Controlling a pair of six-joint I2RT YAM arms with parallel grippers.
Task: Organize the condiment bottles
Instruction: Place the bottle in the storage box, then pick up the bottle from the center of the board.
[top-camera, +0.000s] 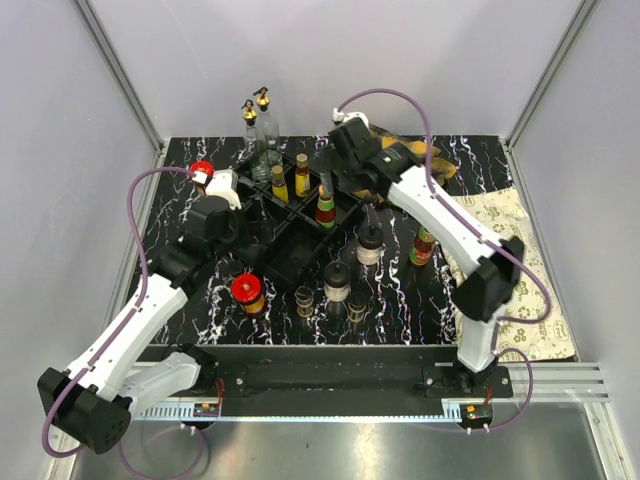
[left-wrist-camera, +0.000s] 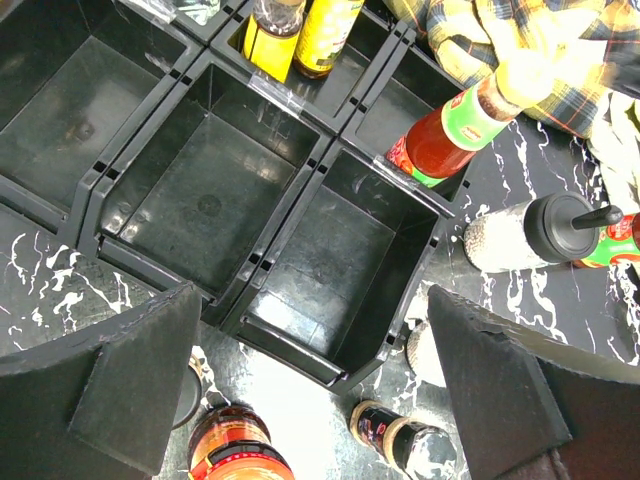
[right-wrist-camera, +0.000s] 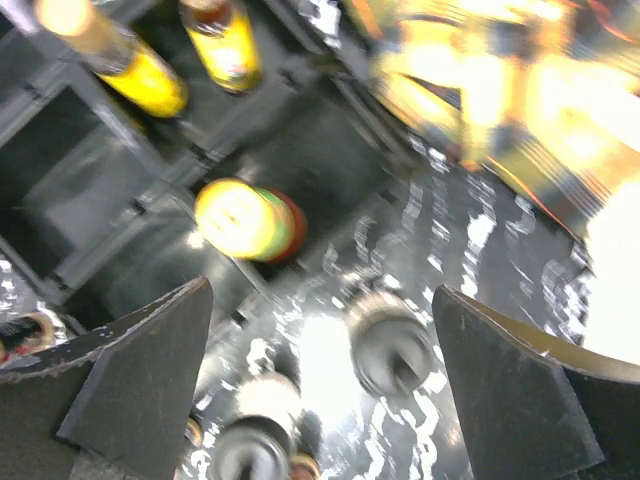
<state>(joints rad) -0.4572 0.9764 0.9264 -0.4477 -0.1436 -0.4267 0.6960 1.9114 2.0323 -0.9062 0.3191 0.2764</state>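
One yellow-capped sauce bottle (right-wrist-camera: 247, 220) stands beyond the wide-spread right gripper (right-wrist-camera: 322, 292).

We see the top view sharp and evenly lit, with soft shadows on the table (top-camera: 400, 300). The left wrist view is sharp too, with white glare on the tabletop and a washed-out cloth (left-wrist-camera: 560, 40). The right wrist view is motion-blurred all over: bottles (right-wrist-camera: 250, 220) smeared, cloth blown out yellow-white.

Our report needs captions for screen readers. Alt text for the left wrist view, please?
The open left gripper hovers over empty compartments of a black tray. Two yellow bottles and a red sauce bottle stand in its farther compartments; a shaker sits on the table.
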